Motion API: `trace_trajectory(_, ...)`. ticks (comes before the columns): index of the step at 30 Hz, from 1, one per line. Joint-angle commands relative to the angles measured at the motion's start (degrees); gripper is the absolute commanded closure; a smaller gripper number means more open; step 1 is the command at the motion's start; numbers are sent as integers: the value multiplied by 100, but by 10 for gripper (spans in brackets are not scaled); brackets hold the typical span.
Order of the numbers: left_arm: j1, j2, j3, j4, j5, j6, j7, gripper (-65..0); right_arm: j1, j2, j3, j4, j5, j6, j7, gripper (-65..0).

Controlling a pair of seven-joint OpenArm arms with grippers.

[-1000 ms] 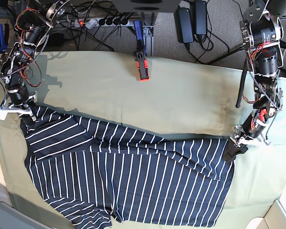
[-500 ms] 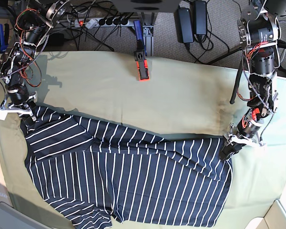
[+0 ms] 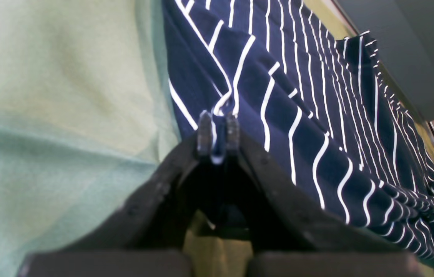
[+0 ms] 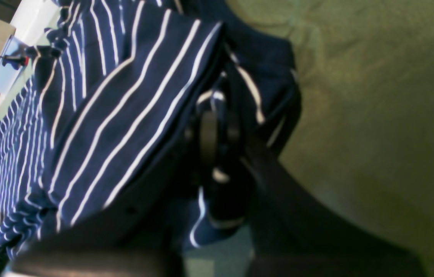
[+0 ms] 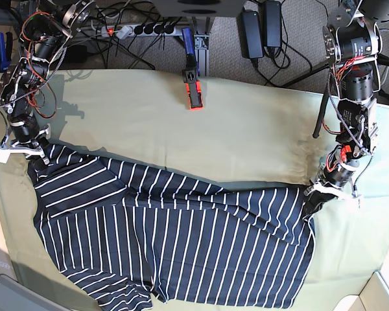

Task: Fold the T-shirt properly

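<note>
Both grippers are pinched onto fabric right now. Left gripper [image 3: 217, 132] has its jaws together on a little ridge of the T-shirt [image 5: 175, 240] at the hem corner, on the right side of the base view, and you can see a striped fold squeezed between the fingertips [image 3: 204, 129] in the wrist shot. Right gripper [image 4: 217, 134] is clamped on a bunched bit of the same shirt at the far left, up by the shoulder; the wrist view is blurry but cloth is clearly wedged in there.

Shirt itself is spread across the near half of the olive-green table cloth [image 5: 246, 123], slanting from far left to near right, with one sleeve sticking out at the near edge and plenty of wrinkles through the middle.

Progress-wise I'd say under way: part of the shirt is already folded over onto the body. Looks like the two-corner grab is done, so lifting and folding over the rest is still to come.
</note>
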Motion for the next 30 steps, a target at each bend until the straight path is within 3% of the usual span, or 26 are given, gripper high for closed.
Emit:
trace_trajectory(1,-138,-70,-2,79,-79,-293,-142,0,63,92,11,74,74,328,90,0)
trace_trajectory(8,-136,-164,-2,79,-170,-323,-2,0,59,98,11,76,348,328,-323,0)
trace_trajectory(12,-131,-339,-4,79,-804,-323,597,0,7,129,11,87,643,330,-520,0)
trace_trajectory(22,-59,-684,-4,81,-1764,-323,1351,0,-789,483,17,616,1189,332,-695,0)
trace_trajectory(30,264,-699,-81,146,-2006,-323,1456,0,-1252,527,17,1119,1259,332,-885,0)
